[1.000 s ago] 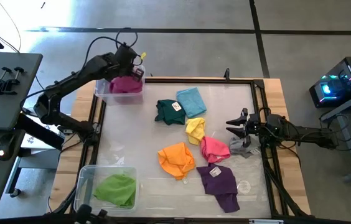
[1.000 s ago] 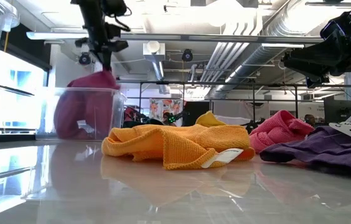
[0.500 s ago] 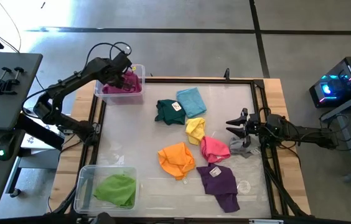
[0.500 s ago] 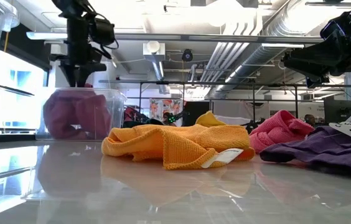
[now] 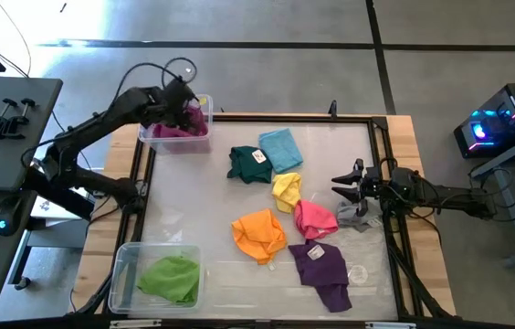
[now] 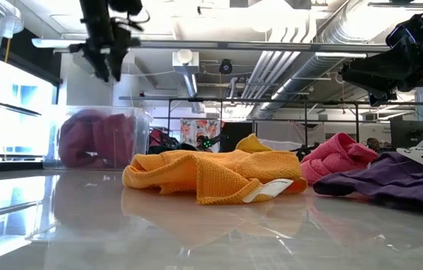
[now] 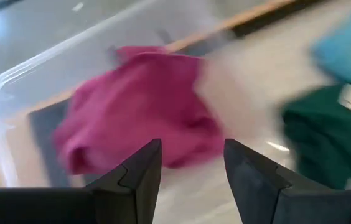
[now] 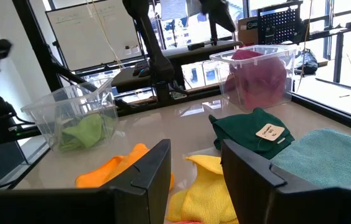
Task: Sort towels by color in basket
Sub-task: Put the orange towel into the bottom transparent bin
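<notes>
The magenta towel [image 5: 183, 124] lies bunched inside the clear bin [image 5: 148, 134] at the table's far left corner. My left gripper [image 5: 185, 103] hovers just above it, open, with nothing between its fingers [image 7: 191, 168]. A lime towel [image 5: 171, 277] fills the clear bin [image 5: 122, 265] at the near left corner. Dark green [image 5: 248, 163], light blue [image 5: 281, 148], yellow [image 5: 287, 190], pink [image 5: 314, 217], orange [image 5: 259, 233] and purple [image 5: 323, 270] towels lie loose on the tabletop. My right gripper [image 5: 344, 187] waits open at the table's right edge, above a grey towel [image 5: 358, 219].
A raised black frame [image 5: 267, 117] borders the glossy tabletop. The loose towels crowd the middle and right of the table. Bare surface [image 5: 184, 196] lies between the two bins on the left side.
My left gripper lowered the magenta towel into the far left bin, opened and let it go, then rose clear of the bin. The towel, which had hung below the fingers, now lies slumped inside the bin.
</notes>
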Controlling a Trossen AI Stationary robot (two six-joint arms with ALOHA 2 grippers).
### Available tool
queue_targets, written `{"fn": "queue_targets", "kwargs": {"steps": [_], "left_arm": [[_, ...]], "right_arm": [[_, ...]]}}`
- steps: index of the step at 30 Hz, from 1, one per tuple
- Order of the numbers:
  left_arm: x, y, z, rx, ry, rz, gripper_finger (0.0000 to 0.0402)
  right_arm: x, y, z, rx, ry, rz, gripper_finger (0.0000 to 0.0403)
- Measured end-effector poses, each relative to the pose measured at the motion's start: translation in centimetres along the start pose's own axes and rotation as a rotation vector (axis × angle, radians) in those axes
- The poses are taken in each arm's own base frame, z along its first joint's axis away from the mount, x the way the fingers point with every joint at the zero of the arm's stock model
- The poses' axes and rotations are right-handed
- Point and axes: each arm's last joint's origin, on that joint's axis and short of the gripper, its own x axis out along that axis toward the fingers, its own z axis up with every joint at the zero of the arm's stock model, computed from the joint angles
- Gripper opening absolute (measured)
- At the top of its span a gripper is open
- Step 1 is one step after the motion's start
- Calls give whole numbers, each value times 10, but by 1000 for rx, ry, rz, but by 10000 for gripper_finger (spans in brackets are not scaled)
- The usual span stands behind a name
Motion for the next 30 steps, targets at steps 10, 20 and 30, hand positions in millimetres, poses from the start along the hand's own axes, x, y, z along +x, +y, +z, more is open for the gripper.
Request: {"fn": "queue_targets", "kwargs": {"steps": [10, 20, 30], "left_arm": [[-33, -131, -77, 292, -354, -292, 160], [-34, -223, -177, 442, -715, -643, 160], [22, -270, -219, 522, -594, -693, 160]], "right_arm": [[0, 0, 0, 0, 1, 0, 138], [0, 0, 0, 0, 0, 0, 138], [0, 0, 0, 0, 1, 0, 138]]}}
